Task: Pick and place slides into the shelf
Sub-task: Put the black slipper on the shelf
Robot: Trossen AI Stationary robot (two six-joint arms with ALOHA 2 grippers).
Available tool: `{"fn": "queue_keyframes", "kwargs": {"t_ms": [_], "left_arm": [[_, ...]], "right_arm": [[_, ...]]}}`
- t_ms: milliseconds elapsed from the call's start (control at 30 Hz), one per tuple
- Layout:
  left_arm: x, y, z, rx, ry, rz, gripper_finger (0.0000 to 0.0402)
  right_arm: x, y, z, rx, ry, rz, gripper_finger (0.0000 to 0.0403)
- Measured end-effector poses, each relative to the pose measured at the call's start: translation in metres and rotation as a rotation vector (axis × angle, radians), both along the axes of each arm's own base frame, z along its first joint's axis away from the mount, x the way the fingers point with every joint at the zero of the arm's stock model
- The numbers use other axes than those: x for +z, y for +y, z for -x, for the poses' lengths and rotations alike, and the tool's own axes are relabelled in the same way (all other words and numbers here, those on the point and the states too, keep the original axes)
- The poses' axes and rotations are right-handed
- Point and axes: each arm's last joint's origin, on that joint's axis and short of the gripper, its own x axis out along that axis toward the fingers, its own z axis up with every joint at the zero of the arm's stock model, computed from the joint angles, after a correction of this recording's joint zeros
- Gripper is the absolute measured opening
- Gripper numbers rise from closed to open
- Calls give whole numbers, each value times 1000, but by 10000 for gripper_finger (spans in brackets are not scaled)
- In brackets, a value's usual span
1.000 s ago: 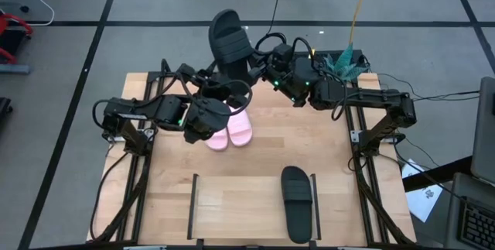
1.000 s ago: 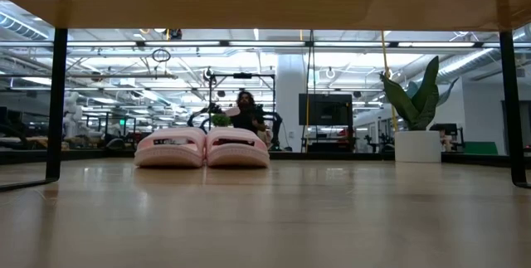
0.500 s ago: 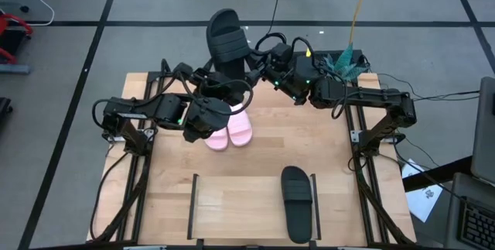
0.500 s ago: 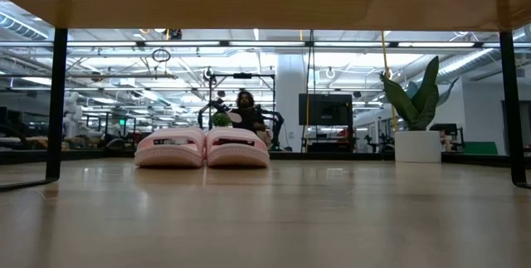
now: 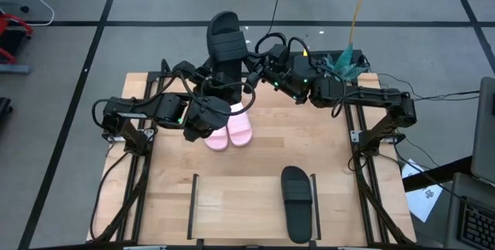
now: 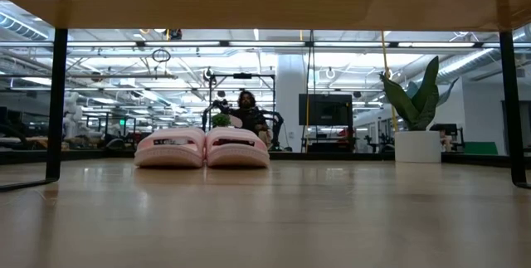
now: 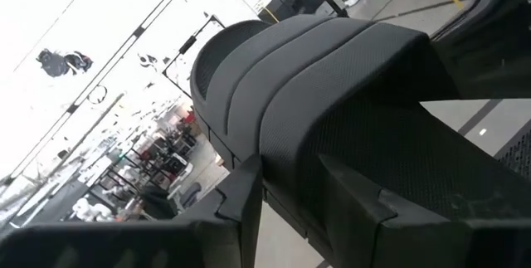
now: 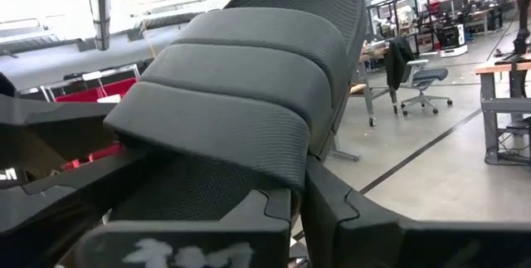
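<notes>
Black slide swung slightly upright, pinched between left claw and right claw; handover under way, shelf waits.

Raised slide above desk's far edge, over floor beyond, between both tools: left tool at its near end from left, right tool from right. Two slides side by side, touching, on desk near centre, just before left tool. Shelf at desk's near edge; one slide lying on shelf's right part, beside right rail.
</notes>
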Motion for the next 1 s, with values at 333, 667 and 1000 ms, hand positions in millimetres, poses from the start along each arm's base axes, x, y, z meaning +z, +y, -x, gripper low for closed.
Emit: {"fn": "queue_keyframes", "kwargs": {"t_ms": [333,667,1000], "left_arm": [[3,2,3,-9,115,-17,113],[14,19,15,-30,112,12,113],[17,30,17,-89,175,32,113]], "right_arm": [[-1,-1,0,11,12,-1,0],[-3,-2,-1,19,21,-21,0],[-7,-2,-1,2,62,-23,0]]}}
